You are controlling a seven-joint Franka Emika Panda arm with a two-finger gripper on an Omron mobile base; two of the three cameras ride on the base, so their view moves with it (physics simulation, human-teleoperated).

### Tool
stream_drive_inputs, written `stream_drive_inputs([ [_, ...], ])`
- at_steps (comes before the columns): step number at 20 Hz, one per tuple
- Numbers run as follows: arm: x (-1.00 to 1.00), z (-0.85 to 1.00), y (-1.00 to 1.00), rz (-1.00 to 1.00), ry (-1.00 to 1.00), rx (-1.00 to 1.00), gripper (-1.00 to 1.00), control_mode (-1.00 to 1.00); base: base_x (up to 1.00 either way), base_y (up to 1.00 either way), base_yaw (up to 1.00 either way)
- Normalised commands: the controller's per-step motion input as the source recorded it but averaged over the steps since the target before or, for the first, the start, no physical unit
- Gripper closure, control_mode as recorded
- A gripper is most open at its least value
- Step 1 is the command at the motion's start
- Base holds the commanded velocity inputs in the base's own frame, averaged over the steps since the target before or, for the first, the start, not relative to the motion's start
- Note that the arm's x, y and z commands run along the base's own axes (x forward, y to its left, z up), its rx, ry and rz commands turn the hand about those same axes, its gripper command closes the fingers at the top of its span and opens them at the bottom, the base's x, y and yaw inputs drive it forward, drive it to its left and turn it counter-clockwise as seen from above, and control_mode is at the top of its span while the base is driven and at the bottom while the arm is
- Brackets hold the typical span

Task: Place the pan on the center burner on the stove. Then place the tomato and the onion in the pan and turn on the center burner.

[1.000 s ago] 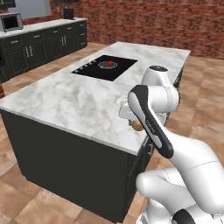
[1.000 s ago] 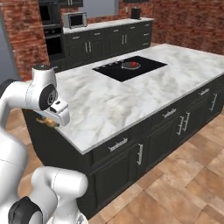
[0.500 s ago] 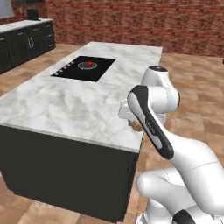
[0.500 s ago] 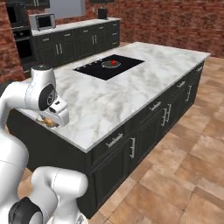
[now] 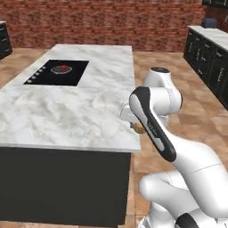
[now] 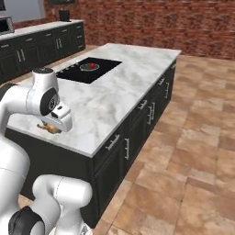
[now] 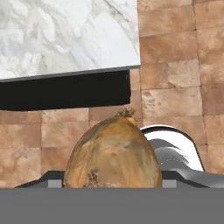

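- Gripper (image 5: 139, 129) sits low at the near corner of the marble island counter (image 5: 67, 111), tucked under the arm's elbow; in the right base view it is at (image 6: 49, 128).
- Claw state: clenched on the onion (image 7: 113, 155). In the hand view the tan bulb is seated between the fingers, pointed tip toward 12 o'clock.
- Onion also visible in the left base view (image 5: 139, 129) as a tan patch just below the hand, and in the right base view (image 6: 50, 129) under the white wrist.
- In the hand view, the counter edge and dark cabinet face lie at 10–12 o'clock of the onion; tiled floor (image 7: 175, 65) at 2 o'clock.
- Stove (image 5: 49, 79) is set in the far-left part of the island top, well apart from the gripper, at about 10 o'clock from it in the left base view.
- Pan (image 5: 60, 69) rests on the stove, on the center burner (image 5: 54, 72) as far as can be told at this size.
- Tomato (image 5: 64, 67) lies inside the pan; same red ball in the right base view (image 6: 91, 65), pan at (image 6: 85, 67).
- Knob row (image 5: 36, 75) runs along the stove's left edge; positions too small to read.
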Motion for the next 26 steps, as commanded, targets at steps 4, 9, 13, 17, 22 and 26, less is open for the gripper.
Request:
stream_drive_inputs([
  [4,0.0,0.0,0.0,0.0,0.0,0.0,1.0,1.0,-0.44,0.45,-0.38],
  [9,0.0,0.0,0.0,0.0,0.0,0.0,1.0,1.0,-0.26,0.59,-0.37],
  [13,0.0,0.0,0.0,0.0,0.0,0.0,1.0,1.0,-0.11,0.85,-0.36],
  [17,0.0,0.0,0.0,0.0,0.0,0.0,1.0,1.0,-0.11,0.83,-0.35],
  [22,0.0,0.0,0.0,0.0,0.0,0.0,1.0,1.0,-0.34,0.6,-0.33],
  [26,0.0,0.0,0.0,0.0,0.0,0.0,1.0,1.0,-0.34,0.67,-0.33],
])
